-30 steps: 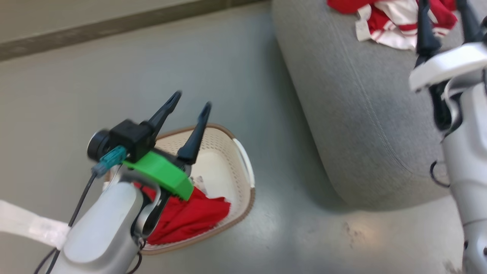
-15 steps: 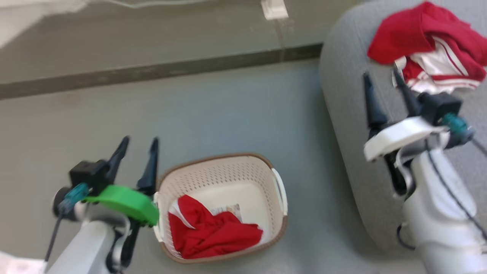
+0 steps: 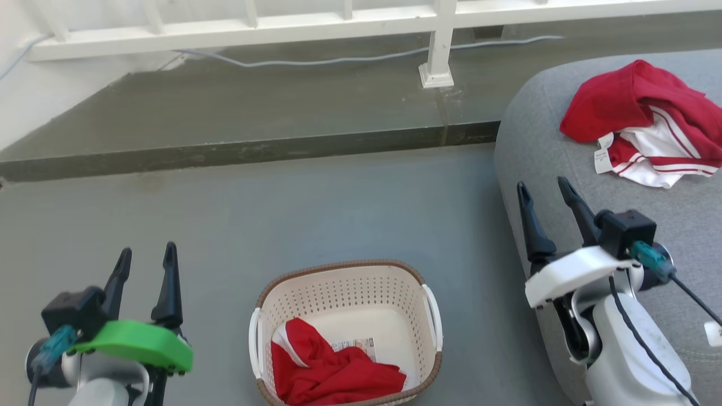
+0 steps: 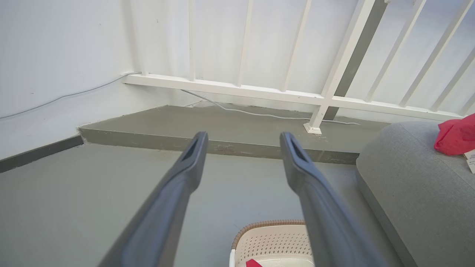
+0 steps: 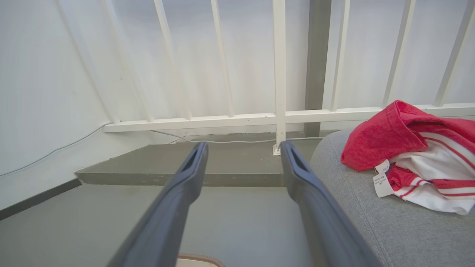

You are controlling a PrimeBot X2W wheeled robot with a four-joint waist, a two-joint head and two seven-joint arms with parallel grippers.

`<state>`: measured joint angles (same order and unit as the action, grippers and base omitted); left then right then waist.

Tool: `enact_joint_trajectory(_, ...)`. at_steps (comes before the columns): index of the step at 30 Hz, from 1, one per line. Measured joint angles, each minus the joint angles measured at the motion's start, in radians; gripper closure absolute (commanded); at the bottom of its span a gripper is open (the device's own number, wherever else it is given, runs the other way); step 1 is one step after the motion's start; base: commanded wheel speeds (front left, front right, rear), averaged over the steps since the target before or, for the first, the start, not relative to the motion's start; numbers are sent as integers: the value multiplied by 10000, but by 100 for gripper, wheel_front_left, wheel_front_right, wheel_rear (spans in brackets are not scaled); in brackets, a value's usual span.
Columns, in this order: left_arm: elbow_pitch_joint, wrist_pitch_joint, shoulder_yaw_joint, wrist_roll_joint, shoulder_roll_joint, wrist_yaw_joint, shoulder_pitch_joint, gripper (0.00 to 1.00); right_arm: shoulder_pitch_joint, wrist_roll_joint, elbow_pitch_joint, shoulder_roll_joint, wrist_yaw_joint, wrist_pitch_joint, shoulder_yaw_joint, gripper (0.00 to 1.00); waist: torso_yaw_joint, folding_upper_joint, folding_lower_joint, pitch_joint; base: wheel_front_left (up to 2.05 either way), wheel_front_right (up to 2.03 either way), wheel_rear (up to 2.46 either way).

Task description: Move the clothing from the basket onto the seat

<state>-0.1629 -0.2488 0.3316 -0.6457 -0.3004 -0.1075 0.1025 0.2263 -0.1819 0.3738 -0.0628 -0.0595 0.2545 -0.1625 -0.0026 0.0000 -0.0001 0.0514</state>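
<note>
Nearest me, the basket (image 3: 344,269) stands on the floor (image 3: 316,197) between my two arms. One red garment (image 3: 333,375) is bunched in its near left corner, against a sticker (image 3: 354,344) on the basket bottom. My left gripper (image 3: 147,249) hangs near the basket's left side, jaws fully apart and holding nothing. My right gripper (image 3: 540,183) hangs over the edge of the seat (image 3: 541,135), likewise wide open and empty. Farther along the seat lies a second garment (image 3: 637,107), red with white striped trim. A white railing (image 3: 338,22) closes the background.

As I judge it, the step in hand is the pickup from the basket:
1. Use the left gripper, since it is closer.
2. Bring it above the heap, fingers down and clear of the rim.
3. Aim at the highest fold, not at the sticker or the perforated wall.
4. Close deep enough to take several layers, so nothing trails.
5. Lift straight until the cloth clears the rim, because a snagged hem could drag the basket.
</note>
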Motion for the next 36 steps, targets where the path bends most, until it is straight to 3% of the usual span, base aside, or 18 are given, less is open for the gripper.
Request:
enact_joint_trajectory(16, 857, 0, -970, 568, 307, -88, -1779, 0, -1390, -44, -1076, 25, 441, 0, 23, 0, -78, 0, 0, -449, 0, 0, 0)
enact_joint_trajectory(36, 1461, 0, -1302, 1049, 472, -90, -2596, 0, -2158, -219, -1708, 75, 602, 0, -132, 0, -241, 0, 0, -639, 0, 0, 0)
